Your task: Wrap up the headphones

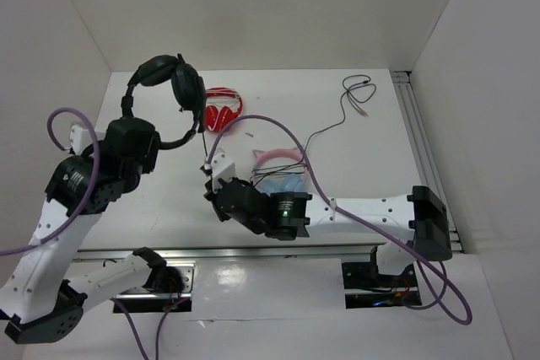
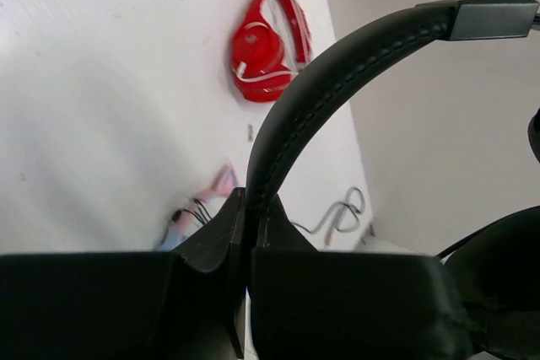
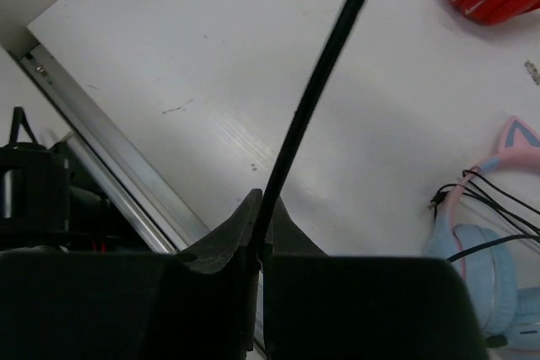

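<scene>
The black headphones [image 1: 173,80] hang in the air at the back left. My left gripper [image 1: 139,137] is shut on their padded headband [image 2: 337,65], which runs up from between the jaws [image 2: 251,200]. The thin black cable [image 1: 202,145] drops from the headset to my right gripper [image 1: 211,176], which is shut on it. In the right wrist view the cable [image 3: 321,82] rises taut from the closed jaws [image 3: 261,208]. The cable's far end with small plugs [image 1: 359,90] lies on the table at the back right.
Red-and-white headphones [image 1: 224,107] lie on the table behind the right gripper. Pink-and-blue cat-ear headphones [image 1: 278,170] lie beside the right arm. A metal rail [image 1: 422,141] runs along the right wall. White walls enclose the table.
</scene>
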You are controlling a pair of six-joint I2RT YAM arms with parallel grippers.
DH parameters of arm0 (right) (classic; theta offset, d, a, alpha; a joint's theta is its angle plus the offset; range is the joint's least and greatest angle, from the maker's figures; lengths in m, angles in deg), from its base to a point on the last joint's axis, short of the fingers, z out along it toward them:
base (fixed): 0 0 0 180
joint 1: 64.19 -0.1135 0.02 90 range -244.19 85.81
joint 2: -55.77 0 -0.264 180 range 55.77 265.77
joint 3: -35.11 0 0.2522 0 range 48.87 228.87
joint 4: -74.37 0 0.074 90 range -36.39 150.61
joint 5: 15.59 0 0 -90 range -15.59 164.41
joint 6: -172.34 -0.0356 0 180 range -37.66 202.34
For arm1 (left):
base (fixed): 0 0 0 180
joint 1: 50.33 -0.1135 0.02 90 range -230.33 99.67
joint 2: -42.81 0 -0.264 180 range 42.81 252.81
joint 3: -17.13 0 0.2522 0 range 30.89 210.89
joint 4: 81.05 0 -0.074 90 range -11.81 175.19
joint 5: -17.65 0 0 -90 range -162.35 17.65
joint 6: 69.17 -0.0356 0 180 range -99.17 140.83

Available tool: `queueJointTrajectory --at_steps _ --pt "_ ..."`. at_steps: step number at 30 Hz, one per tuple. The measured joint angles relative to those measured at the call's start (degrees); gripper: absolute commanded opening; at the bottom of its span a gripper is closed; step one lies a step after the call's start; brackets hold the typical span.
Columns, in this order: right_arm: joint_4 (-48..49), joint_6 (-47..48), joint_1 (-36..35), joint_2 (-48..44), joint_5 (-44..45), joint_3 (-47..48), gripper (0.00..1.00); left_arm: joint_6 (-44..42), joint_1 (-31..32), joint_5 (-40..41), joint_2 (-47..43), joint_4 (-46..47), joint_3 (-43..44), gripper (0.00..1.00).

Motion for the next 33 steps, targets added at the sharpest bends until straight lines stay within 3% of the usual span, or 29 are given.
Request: queueJointTrajectory --at_steps 11,20,26,33 --pt "-0.33 2.69 -2.23 1.51 -7.91 2.56 0.00 -0.74 -0.07 7.13 5.62 -4.98 -4.68 0.00" --pt "-3.87 5.55 -1.88 1.38 -10.88 10.08 0.00 -9.81 -0.11 7.87 11.34 -7.02 -9.20 0.00" --pt "-10.01 9.62 -0.31 0.28 -10.12 11.17 0.00 -28.44 -0.13 3.10 7.32 2.75 -19.15 0.00" --pt "-14.47 16.17 2.14 -4.15 -6.21 11.17 0.00 -51.78 -0.28 -8.83 5.46 14.40 -20.79 0.00"
